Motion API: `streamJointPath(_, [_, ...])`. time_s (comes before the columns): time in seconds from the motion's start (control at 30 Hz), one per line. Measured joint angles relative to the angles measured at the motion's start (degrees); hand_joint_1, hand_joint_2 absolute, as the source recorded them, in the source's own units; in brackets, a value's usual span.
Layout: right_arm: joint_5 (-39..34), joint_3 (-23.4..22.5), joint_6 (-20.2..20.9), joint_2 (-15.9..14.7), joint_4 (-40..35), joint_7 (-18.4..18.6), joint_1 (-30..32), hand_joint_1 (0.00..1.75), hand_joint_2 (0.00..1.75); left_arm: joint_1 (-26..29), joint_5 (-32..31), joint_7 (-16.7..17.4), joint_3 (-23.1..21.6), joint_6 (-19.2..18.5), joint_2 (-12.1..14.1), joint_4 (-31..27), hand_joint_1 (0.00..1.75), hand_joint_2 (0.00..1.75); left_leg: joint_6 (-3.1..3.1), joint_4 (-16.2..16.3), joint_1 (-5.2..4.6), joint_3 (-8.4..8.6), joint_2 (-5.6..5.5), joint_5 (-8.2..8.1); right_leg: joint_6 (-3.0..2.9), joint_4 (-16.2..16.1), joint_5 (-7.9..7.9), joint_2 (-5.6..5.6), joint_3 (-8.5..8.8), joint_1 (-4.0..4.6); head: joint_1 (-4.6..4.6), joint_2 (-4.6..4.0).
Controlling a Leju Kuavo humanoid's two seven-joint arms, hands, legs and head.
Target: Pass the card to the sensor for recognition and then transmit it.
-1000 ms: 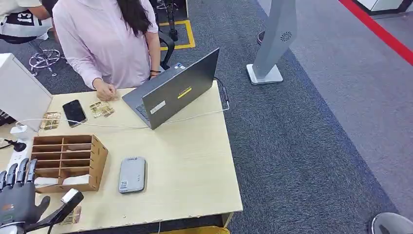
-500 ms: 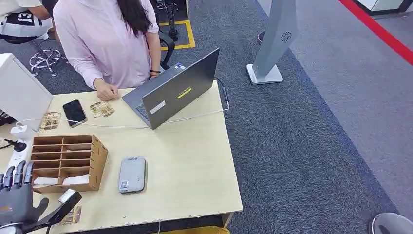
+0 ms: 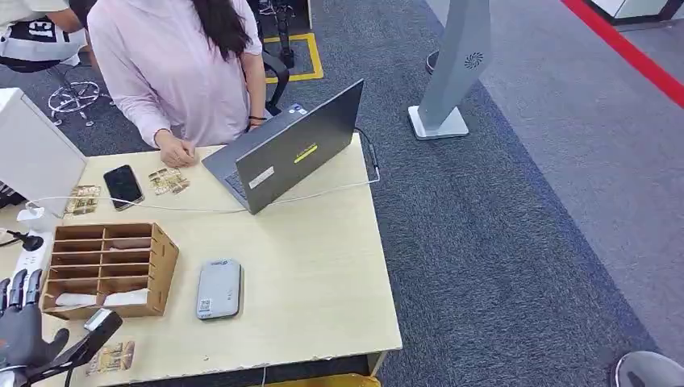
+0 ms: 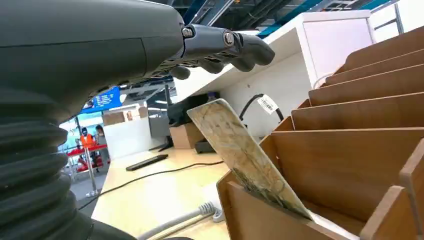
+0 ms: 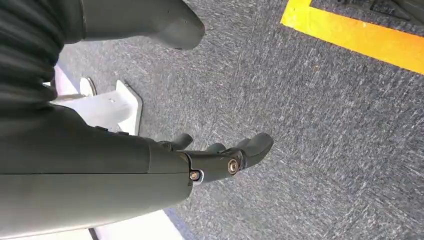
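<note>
My left hand (image 3: 24, 334) hovers at the table's near left corner, fingers spread upward and holding nothing. Just right of it a patterned card (image 3: 113, 356) lies by the front edge, in front of the wooden slotted rack (image 3: 109, 270). The left wrist view shows a patterned card (image 4: 245, 155) leaning out of a slot of the rack (image 4: 360, 150), with my fingers (image 4: 225, 47) beside it and apart from it. The grey sensor pad (image 3: 218, 289) lies flat right of the rack. My right hand (image 5: 220, 160) hangs over the carpet with nothing in it.
A person (image 3: 173, 64) stands at the far side with a hand on the table beside an open laptop (image 3: 294, 149). A phone (image 3: 123, 185), two more cards (image 3: 168, 181) and a white cable (image 3: 161, 207) lie behind the rack. A white box (image 3: 32, 153) stands far left.
My left hand has drawn back toward the table's near corner, away from the rack. The card by the front edge is now more uncovered. Nothing else moved.
</note>
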Motion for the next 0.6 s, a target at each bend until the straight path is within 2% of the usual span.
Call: streamJointPath(0.6, [1.05, 0.00, 0.57, 0.00, 0.00, -0.24, -0.08, 0.00, 1.75, -1.91, -0.79, -2.12, 0.44, 1.79, -0.80, 2.29, 0.00, 1.75, 0.00, 0.00, 0.00, 0.01, 0.00, 0.00, 0.00, 0.00, 0.00, 0.01, -0.01, 0.00, 0.02, 0.00])
